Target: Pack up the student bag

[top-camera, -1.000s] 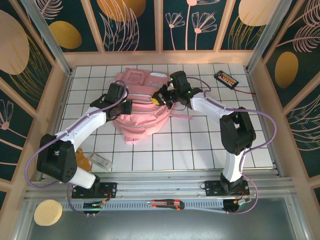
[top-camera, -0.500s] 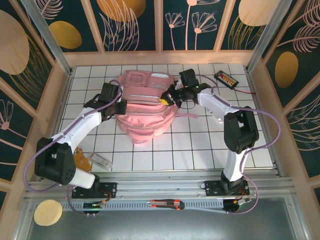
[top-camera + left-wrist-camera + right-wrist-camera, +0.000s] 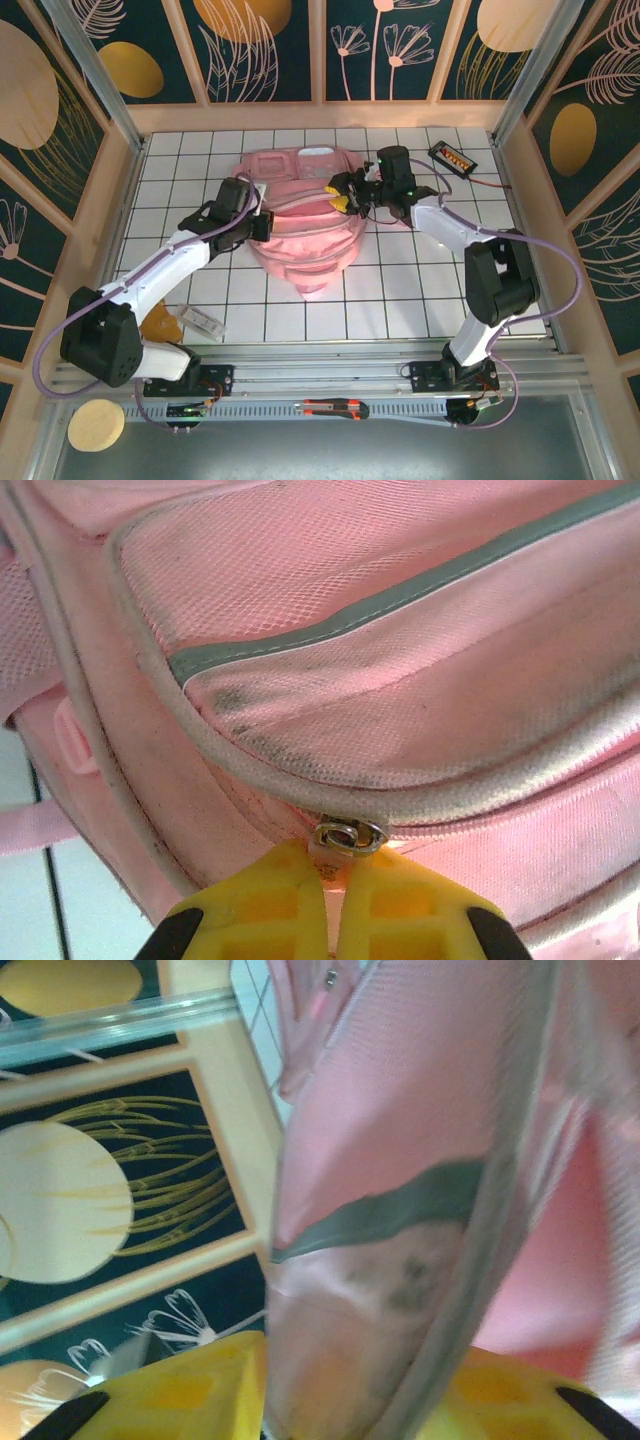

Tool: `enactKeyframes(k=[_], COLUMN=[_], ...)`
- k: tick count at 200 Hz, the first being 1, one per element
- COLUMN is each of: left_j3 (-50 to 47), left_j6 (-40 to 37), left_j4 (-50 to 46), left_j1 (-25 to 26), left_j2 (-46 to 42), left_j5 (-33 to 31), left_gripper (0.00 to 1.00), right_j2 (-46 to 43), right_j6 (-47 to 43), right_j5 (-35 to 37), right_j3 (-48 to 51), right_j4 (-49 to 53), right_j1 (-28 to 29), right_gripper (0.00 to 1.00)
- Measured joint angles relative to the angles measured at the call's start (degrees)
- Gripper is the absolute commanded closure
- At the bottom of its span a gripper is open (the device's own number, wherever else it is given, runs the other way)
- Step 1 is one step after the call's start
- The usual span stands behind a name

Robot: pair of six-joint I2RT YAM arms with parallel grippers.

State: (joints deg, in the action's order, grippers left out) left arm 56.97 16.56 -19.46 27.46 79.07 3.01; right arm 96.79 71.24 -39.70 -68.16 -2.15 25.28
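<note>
Left gripper (image 3: 335, 885) is clamped tight on the little metal zipper pull (image 3: 350, 835) of the student bag (image 3: 310, 235), which sits slumped toward the back of the white tiled table (image 3: 400, 290), right between the two arms. Right gripper (image 3: 360, 1400) has its yellow fingers partway apart with a fold of the pink fabric running between them, and honestly I can't tell if it's pinching or letting go. Looks like the zipper stage to me, and with a clear plastic thing (image 3: 203, 321) and a black gadget (image 3: 452, 157) lying out on the table, packing seems far from finished.
</note>
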Motion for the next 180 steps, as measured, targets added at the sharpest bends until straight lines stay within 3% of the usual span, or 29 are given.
enactKeyframes(k=[58,77,114,180], left_j3=[-0.4,-0.7,-3.6,-4.1], left_j6=[1.2,1.6,2.0,-0.3], left_j4=[1.0,1.5,3.0,2.8], left_j1=[1.5,2.1,2.6,1.7], left_j2=[-0.4,-0.5,-3.1,-5.4], left_j5=[1.0,1.0,1.0,0.1], left_gripper=[1.0,1.0,1.0,1.0], right_j2=[0.3,1.8,3.7,3.7], right_j6=[2.2,1.1,-0.9,-5.2], right_j5=[2.6,2.6,2.8,2.1], right_j3=[-5.6,-7.5,-8.2,-8.2], right_j4=[5.6,7.2,10.0,13.7], right_j1=[7.5,8.5,7.9,7.2], right_gripper=[0.53,0.6,1.0,1.0])
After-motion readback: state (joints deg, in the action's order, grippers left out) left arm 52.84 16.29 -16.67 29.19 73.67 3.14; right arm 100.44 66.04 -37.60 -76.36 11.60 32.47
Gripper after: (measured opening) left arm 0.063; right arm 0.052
